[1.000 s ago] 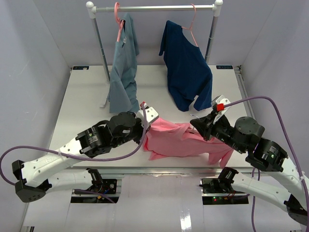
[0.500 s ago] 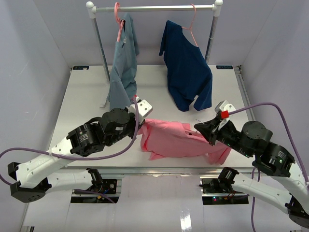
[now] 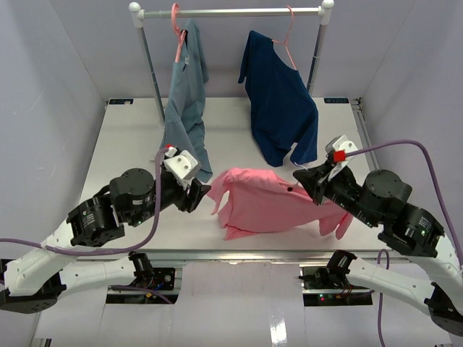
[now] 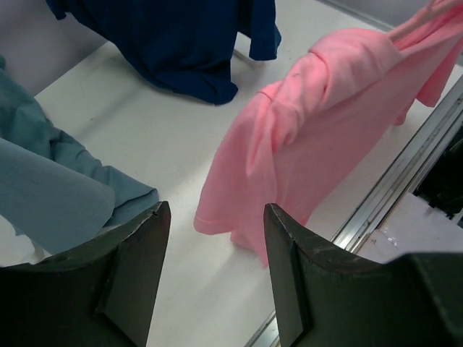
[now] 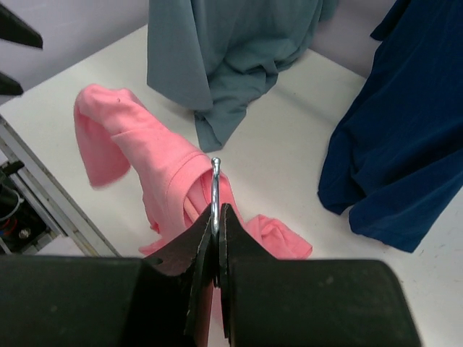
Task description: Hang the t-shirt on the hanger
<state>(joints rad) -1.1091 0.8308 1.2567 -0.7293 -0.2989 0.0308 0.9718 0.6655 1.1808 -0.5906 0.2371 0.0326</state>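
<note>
The salmon-pink t-shirt (image 3: 264, 206) (image 4: 340, 123) (image 5: 141, 148) hangs draped over the hanger, its lower hem trailing on the table. My right gripper (image 3: 309, 186) (image 5: 217, 211) is shut on the hanger's thin metal hook (image 5: 215, 188), holding it up at the shirt's right side. A pink arm of the hanger (image 4: 427, 13) pokes out of the neck; the remainder is hidden under the cloth. My left gripper (image 3: 199, 190) (image 4: 215, 213) stands open to the left of the shirt, apart from it, with only bare table between its fingers.
A clothes rail (image 3: 231, 12) at the back carries a grey-blue shirt (image 3: 184, 108) (image 4: 51, 181) (image 5: 224, 50) and a navy shirt (image 3: 282, 108) (image 4: 181, 36) (image 5: 405, 130), both reaching the table. The table's front edge (image 3: 253, 253) runs just below the pink shirt.
My left gripper has let go of the pink shirt, opened and drawn back to the left. The right gripper has lifted the hanger, so the shirt now hangs from it.
</note>
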